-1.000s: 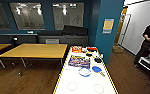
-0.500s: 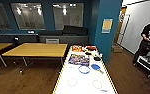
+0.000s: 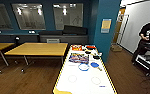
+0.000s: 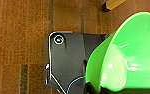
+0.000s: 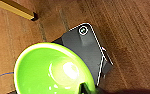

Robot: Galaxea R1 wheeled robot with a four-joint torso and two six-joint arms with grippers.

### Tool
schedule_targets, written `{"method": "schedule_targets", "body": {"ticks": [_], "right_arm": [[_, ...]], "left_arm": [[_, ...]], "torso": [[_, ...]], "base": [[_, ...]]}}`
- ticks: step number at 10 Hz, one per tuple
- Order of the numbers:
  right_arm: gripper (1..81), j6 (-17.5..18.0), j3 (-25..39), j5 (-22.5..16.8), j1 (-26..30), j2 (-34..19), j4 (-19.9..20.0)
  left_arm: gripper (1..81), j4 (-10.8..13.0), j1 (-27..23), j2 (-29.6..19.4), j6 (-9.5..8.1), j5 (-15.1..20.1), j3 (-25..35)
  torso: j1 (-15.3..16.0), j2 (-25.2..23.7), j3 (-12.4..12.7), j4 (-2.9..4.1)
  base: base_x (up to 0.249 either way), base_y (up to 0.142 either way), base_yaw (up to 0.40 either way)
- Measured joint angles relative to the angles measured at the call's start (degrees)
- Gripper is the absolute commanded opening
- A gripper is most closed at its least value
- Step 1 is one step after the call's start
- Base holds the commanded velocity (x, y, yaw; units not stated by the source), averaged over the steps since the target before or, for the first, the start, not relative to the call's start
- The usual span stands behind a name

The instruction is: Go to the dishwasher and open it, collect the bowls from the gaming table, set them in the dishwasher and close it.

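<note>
- Green bowl [image 5: 53, 70] hangs by my wrists, clear of the floor [image 4: 16, 37] for carrying; which pincer grips it, I cannot tell
- Blue bowls [image 3: 84, 67] wait on the gaming table [image 3: 66, 85], twelve o'clock

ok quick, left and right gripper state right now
Left: a green bowl sits close by its wrist camera; grip cannot be told.
Right: a green bowl shows large here too; grip cannot be told.
</note>
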Motion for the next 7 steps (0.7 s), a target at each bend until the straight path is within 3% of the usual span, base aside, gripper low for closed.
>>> {"method": "schedule_targets", "body": {"ticks": [3, 7], "right_arm": [[1.0, 0.0, 0.0, -0.4, 0.2, 0.0, -0.2], [1.0, 0.0, 0.0, -0.8, 0.4, 0.4, -0.4]], "left_arm": [[1.0, 0.0, 0.9, 0.9, 0.02, 0.0, -4.6], [1.0, 0.0, 1.5, 5.6, 0.02, 0.0, -12.6]], "torso": [[0.0, 0.0, 0.0, 0.0], [0.0, 0.0, 0.6, 0.0]], "base": [[-0.116, 0.0, 0.0], [-0.116, 0.0, 0.0]]}}
